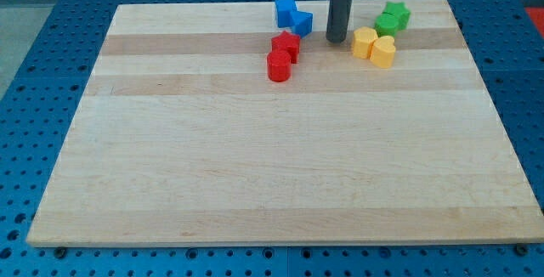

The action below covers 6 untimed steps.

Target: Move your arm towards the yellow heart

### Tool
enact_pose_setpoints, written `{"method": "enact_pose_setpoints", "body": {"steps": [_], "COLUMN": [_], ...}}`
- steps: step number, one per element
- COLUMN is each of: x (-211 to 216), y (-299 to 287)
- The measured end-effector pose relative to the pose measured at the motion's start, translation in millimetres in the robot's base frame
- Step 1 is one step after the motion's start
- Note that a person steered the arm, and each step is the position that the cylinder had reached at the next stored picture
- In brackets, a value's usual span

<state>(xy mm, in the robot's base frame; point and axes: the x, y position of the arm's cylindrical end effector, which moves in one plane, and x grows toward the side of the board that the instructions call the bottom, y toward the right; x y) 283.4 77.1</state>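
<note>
The yellow heart lies near the view's top right on the wooden board, touching a second yellow block on its left. My tip stands on the board just left of that yellow pair, a short gap from the nearer yellow block. The rod rises straight up out of the view's top.
Two green blocks sit just above the yellow pair. Two blue blocks lie left of my tip near the top edge. A red block and a red cylinder lie below the blue ones. A blue pegboard surrounds the board.
</note>
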Motion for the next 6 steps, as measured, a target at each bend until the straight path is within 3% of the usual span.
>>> {"method": "enact_pose_setpoints", "body": {"steps": [1, 3, 4, 5, 6], "x": [7, 84, 130, 159, 131], "y": [-43, -90, -36, 94, 138]}}
